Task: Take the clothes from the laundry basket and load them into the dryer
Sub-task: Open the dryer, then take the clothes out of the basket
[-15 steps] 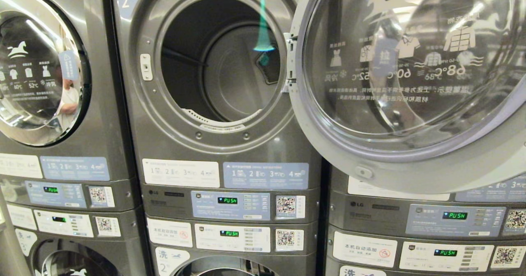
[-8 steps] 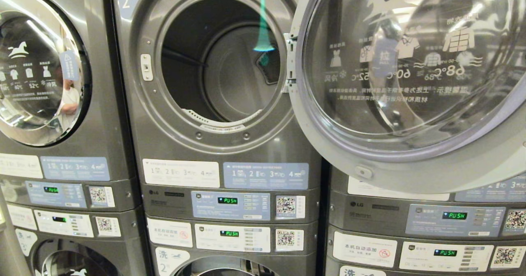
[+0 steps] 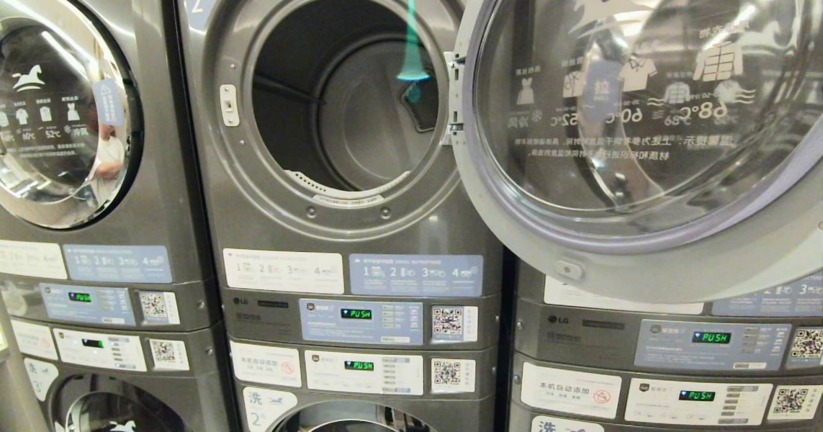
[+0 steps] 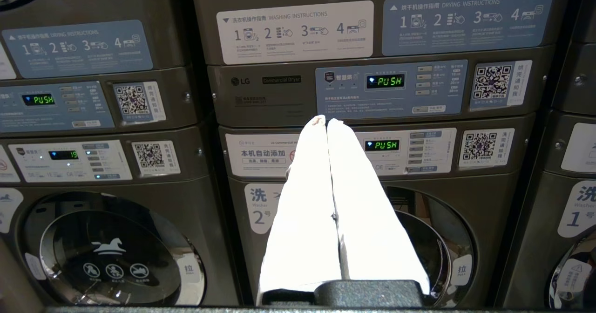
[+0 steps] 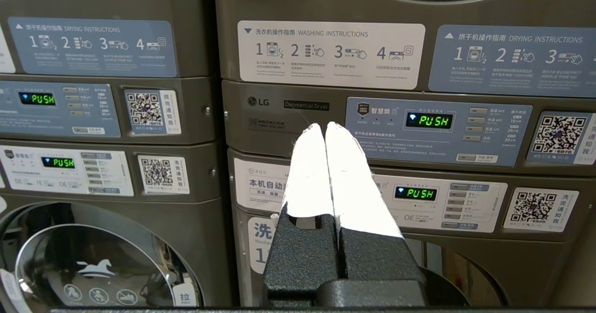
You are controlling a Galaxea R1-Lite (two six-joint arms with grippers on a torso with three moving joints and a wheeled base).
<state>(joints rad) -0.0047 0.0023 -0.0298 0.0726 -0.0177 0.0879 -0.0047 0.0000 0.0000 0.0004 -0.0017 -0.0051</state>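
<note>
Dryer (image 3: 334, 98) gapes, round glass door (image 3: 643, 110) swung wide, smooth grey drum bare; both white-fingered hands pressed closed, empty

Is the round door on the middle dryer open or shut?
Open. The door has swung out to the right on its hinge, and you can see straight into the dark drum.

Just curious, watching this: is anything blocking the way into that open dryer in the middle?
Nothing visible does. The grey middle dryer's round opening is clear, its glass-fronted door swung wide to the right, and the dark drum looks empty. No clothes or laundry basket are in view.
</note>
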